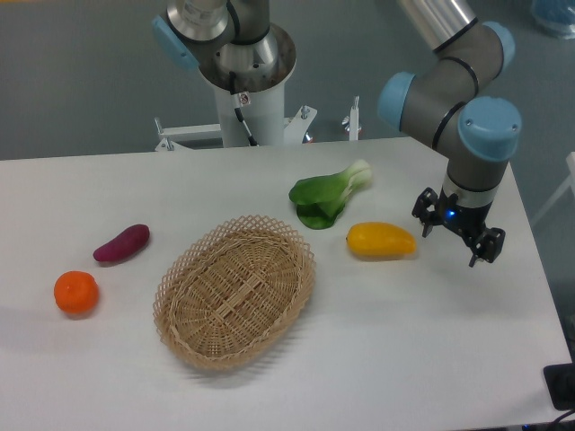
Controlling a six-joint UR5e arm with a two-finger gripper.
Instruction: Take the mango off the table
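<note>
The mango (381, 240) is a smooth yellow-orange oblong fruit lying on the white table (431, 350), right of centre. My gripper (452, 242) hangs just to the right of the mango, a small gap away from its tapered end. Its two dark fingers are spread apart and nothing is held between them. The gripper points down toward the tabletop.
A green leafy vegetable (329, 195) lies just behind the mango. A woven wicker basket (234, 289) stands at the centre. A purple sweet potato (121, 242) and a round orange (75, 293) lie at the left. The table's right edge runs close to the gripper.
</note>
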